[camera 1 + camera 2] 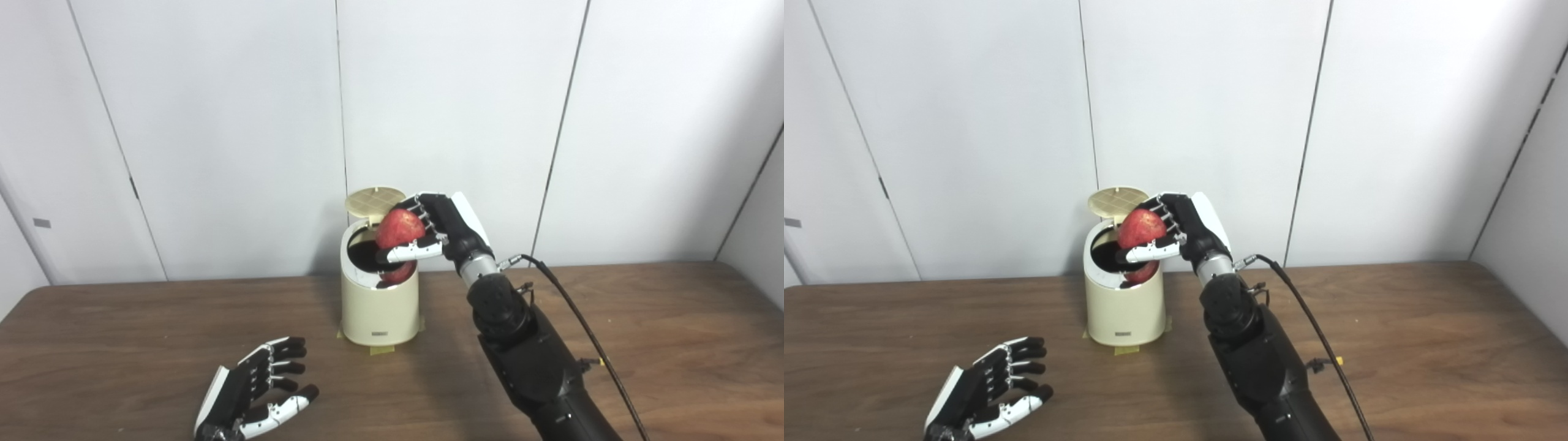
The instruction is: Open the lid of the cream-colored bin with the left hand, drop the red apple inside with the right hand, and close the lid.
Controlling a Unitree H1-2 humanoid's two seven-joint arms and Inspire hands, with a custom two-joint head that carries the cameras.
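Right hand [432,229] grasps the red apple [399,229] just above the open bin [378,306].
Lid [375,199] stands raised behind; the bin's dark interior is unreadable. Left hand [257,386], released and spread, hovers near-left above the surface [122,343].

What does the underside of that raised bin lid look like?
The lid is cream-tan with a faint grid pattern, clearest in the left eye view.

A dark wooden table [643,318] fills the scene. The cream-colored bin [378,306] stands on it, centre-far, with yellow tape [383,350] under its base.
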